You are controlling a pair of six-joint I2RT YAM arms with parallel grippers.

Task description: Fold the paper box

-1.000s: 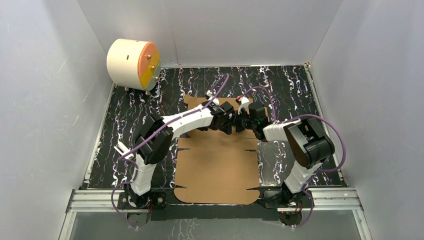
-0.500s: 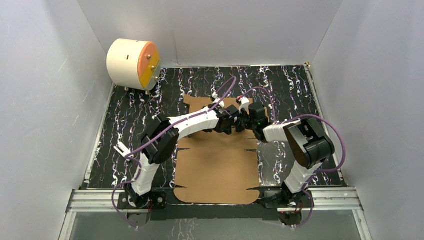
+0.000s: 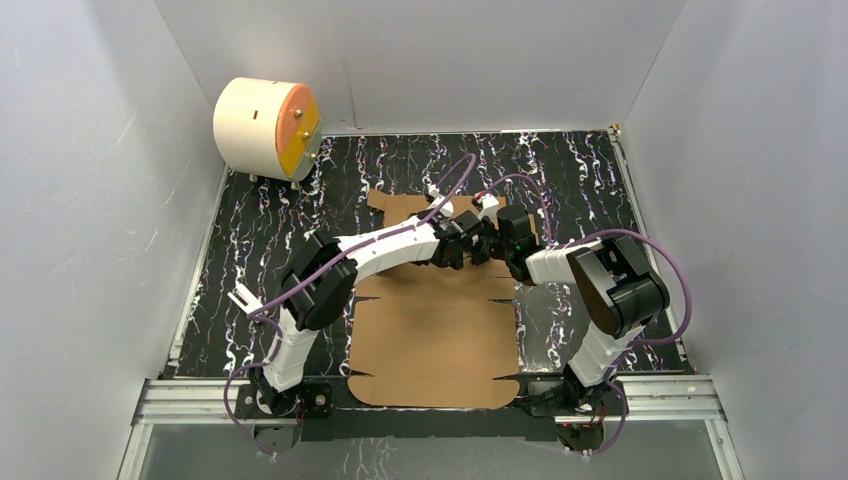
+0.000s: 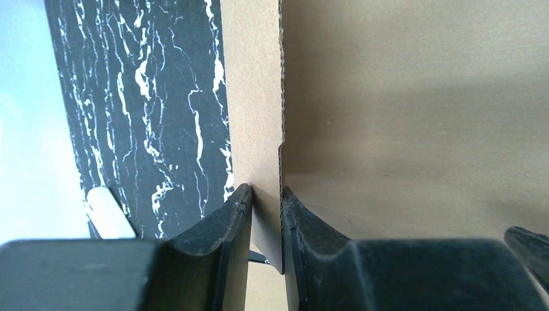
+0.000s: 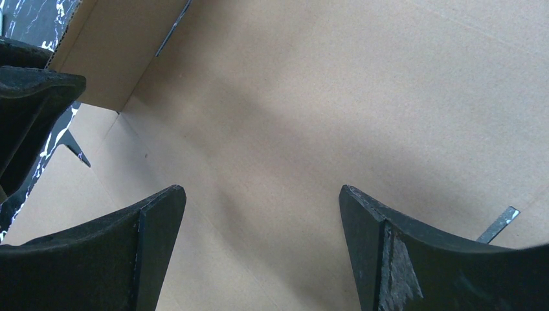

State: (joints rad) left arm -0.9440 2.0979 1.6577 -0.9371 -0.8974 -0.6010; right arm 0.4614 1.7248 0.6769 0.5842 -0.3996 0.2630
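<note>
Left hand [image 4: 265, 191] clamped narrow on a raised flap of the paper box [image 3: 435, 340]; right hand [image 5: 257, 191] wide, empty, beside it. Wall-folding step; next: likely creasing flap upright.

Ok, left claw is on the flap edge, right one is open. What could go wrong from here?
1. The left claw pinches only the thin edge of a flap of the paper box. The flap may slip out and fall back, or crease away from its fold line.
2. The right claw hangs open close beside it over the cardboard. The wrists are crowded and could bump.
</note>
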